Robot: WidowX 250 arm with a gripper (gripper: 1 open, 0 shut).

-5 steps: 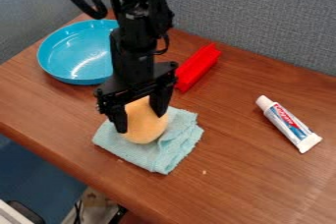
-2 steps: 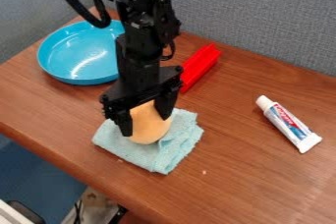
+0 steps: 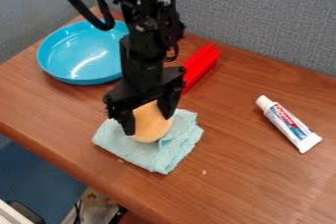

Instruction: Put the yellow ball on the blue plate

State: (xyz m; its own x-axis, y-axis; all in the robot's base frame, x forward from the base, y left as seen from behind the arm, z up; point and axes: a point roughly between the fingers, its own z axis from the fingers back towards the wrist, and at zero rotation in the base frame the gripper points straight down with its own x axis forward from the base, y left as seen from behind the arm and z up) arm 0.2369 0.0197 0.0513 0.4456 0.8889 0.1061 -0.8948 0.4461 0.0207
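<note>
The yellow ball (image 3: 148, 125), an orange-yellow egg shape, rests on a pale teal folded cloth (image 3: 155, 141) near the table's front edge. My gripper (image 3: 145, 110) hangs straight down over the ball, closed on it, with one black finger on each side of it. The blue plate (image 3: 77, 53), a glossy round dish, lies at the back left of the table, apart from the gripper and with nothing in it.
A red block-like object (image 3: 199, 65) lies behind the arm, right of the plate. A toothpaste tube (image 3: 288, 123) lies at the right. The wooden table (image 3: 53, 105) ends close in front of the cloth, and a grey wall stands behind.
The gripper has come down a little lower around the ball and shifted slightly right. The ball has shifted slightly right with it; the cloth and plate have not moved.
</note>
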